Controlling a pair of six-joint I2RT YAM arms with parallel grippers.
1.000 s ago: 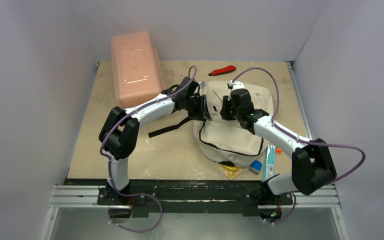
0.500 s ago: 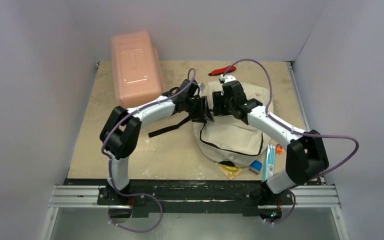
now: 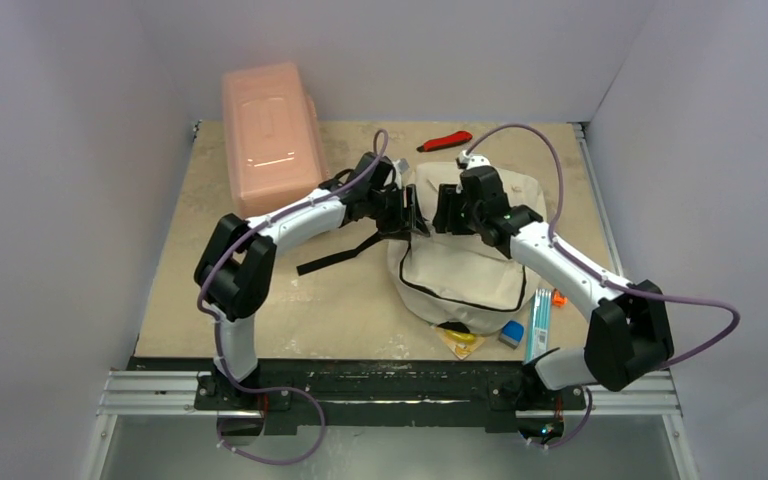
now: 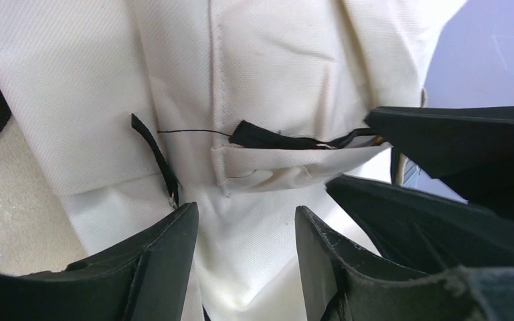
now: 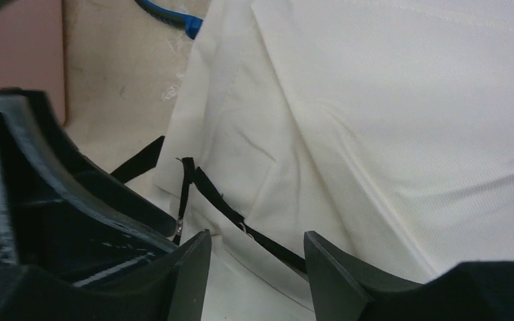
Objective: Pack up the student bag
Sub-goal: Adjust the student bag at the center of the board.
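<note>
Bag (image 3: 465, 275) sits mid-table, a bit right of centre, and looks zipped shut. Left gripper (image 4: 246, 212) and right gripper (image 5: 258, 235) hang over its far end, both with jaws apart, holding nothing. We reckon we're on opening it; next needs pinching the zipper (image 4: 274, 139).

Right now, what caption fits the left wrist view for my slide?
Left claw, fingers apart, poised over a fold of the cream student bag.
</note>
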